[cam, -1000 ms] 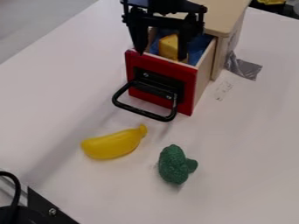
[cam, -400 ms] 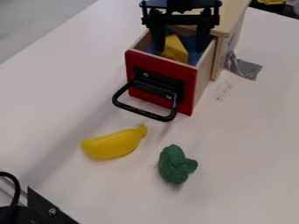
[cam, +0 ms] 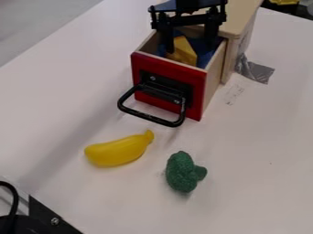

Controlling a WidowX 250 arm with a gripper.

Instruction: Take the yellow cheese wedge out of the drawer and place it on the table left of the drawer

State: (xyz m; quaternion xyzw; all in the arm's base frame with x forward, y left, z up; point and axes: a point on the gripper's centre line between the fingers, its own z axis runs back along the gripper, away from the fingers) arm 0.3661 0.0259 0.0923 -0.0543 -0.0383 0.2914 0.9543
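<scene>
Where the near left edge of the counter point(cam: 256, 137) lies, a black bracket point(cam: 45, 215) with a bolt stands beside a curved black cable point(cam: 14, 201); to the right of these, out on the middle of the counter, a yellow toy banana point(cam: 116, 151) lies on its side, its narrow tip pointing toward the drawer. Just beyond that tip, a black loop handle point(cam: 149, 118) juts from the red front point(cam: 142, 68) of a wooden drawer point(cam: 214, 77); the drawer is pulled open, toward the near side of the counter, and holds blue cloth point(cam: 198, 45) and a yellow block point(cam: 185, 54). Over the drawer hangs the black pincer point(cam: 189, 49), its fingers apart and pointing down; the block shows between them, and whether either finger touches it I cannot tell. Nearly below the drawer's right side, nearer the viewer, lies green toy broccoli point(cam: 181, 172), its stalk turned right; farther right, the pale wooden cabinet point(cam: 240, 18) stands toward the far right edge of the counter, with silver tape point(cam: 260, 72) stuck down at its foot; beyond that edge sits something yellow point(cam: 284, 2).
</scene>
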